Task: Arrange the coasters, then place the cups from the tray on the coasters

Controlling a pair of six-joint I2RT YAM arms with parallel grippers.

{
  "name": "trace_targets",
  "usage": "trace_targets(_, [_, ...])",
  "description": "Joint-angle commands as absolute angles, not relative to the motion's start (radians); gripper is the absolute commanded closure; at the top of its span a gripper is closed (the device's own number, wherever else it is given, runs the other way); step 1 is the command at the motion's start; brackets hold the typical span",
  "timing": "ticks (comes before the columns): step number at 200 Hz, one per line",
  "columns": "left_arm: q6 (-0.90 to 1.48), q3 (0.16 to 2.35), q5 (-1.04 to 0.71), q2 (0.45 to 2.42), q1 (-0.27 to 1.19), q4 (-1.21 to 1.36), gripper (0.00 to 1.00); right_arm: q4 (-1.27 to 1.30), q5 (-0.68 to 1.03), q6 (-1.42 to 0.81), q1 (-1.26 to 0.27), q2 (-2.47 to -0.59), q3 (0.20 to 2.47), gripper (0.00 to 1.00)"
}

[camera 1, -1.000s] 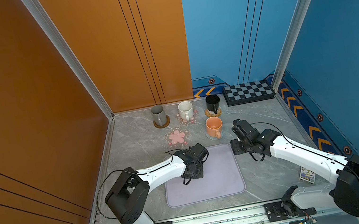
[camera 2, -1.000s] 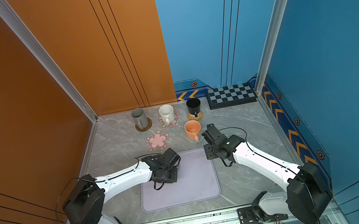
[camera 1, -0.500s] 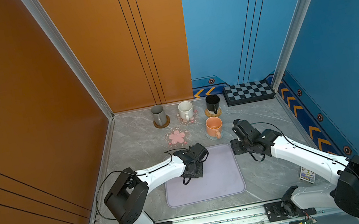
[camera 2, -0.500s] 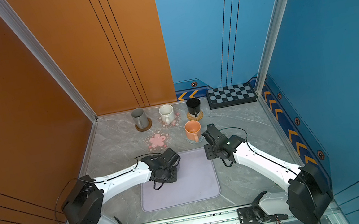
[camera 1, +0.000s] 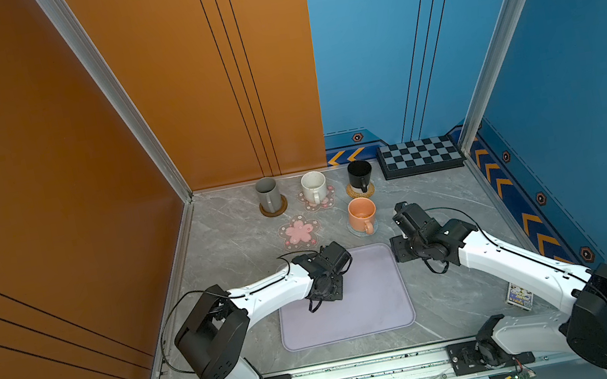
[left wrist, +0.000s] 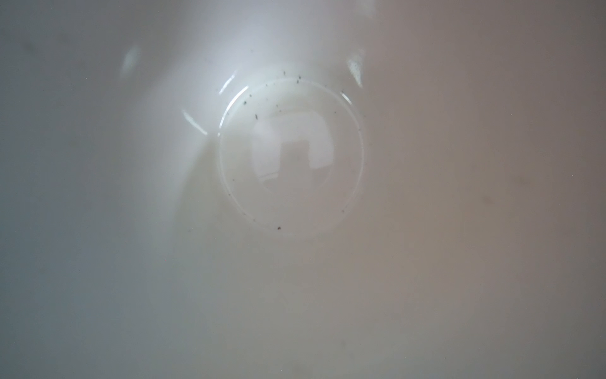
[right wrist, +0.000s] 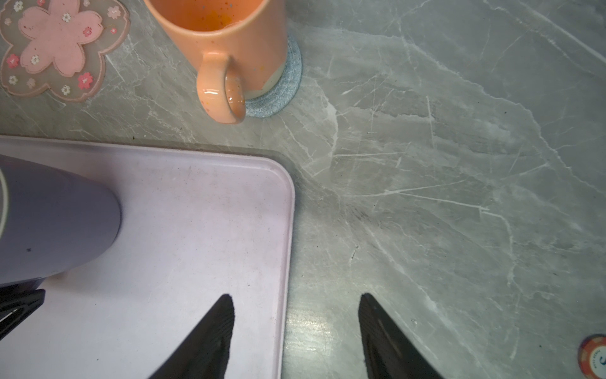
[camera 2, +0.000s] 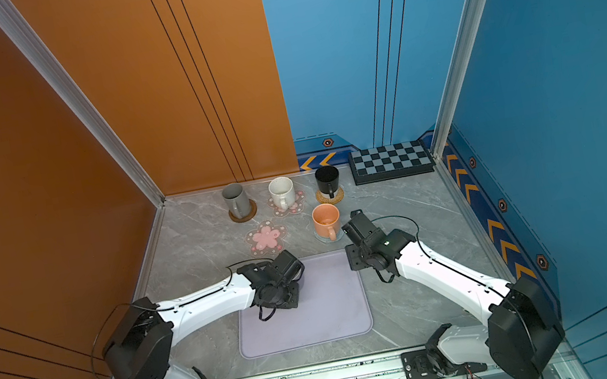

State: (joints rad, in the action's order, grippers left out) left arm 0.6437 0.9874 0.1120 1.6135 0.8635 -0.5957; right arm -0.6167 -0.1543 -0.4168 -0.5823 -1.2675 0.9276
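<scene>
At the upper left of the tray [camera 1: 377, 304] in both top views sits the left hand [camera 1: 328, 279], the bare flower coaster [camera 1: 299, 232] just above. Its wrist view fills with the glazed inside of the purple mug [left wrist: 292, 154]: hard, slippery, breakable; the hand seems clamped on its rim. The right wrist view shows the right hand [right wrist: 295, 295] apart, empty, the orange mug [right wrist: 223, 39] near the path.

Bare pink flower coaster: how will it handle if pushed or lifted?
The bare pink flower coaster lies thin and flat on the marble table, so jaws probably can't get under its edge. Its translucent rubbery-looking rim suggests it flexes when lifted and drags rather than slides when pushed. Likely very light.
</scene>
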Motion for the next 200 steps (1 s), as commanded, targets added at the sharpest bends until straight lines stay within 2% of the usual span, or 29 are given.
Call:
trace_targets(1, [0.624, 0.993, 0.106, 1.633, 0.874, -0.608, 1.00, -0.624, -0.171, -0.422, -0.579, -1.248, 0.919, 0.37])
trace_targets(42, [0.634, 0.994, 0.110, 1.642, 0.881, -0.609, 0.99, -0.624, -0.172, -0.422, -0.580, -1.246, 0.919, 0.37])
trace_targets(55, [0.632, 0.994, 0.109, 1.639, 0.884, -0.608, 0.81, -0.624, -0.173, -0.422, -0.579, -1.247, 0.919, 0.37])
trace_targets(64, [0.634, 0.991, 0.111, 1.633, 0.885, -0.608, 0.65, -0.624, -0.173, -0.422, -0.580, -1.247, 0.919, 0.37])
trace_targets(69, [0.634, 0.990, 0.112, 1.629, 0.887, -0.609, 0.62, -0.624, -0.173, -0.422, -0.581, -1.246, 0.919, 0.37])
trace_targets(131, [0.632, 1.004, 0.124, 1.601, 0.885, -0.609, 0.61, -0.624, -0.173, -0.421, -0.580, -1.243, 0.923, 0.37])
trace_targets(200, [0.648, 1.023, 0.138, 1.587, 0.881, -0.609, 0.67, -0.625, -0.176, -0.418, -0.579, -1.230, 0.919, 0.37])
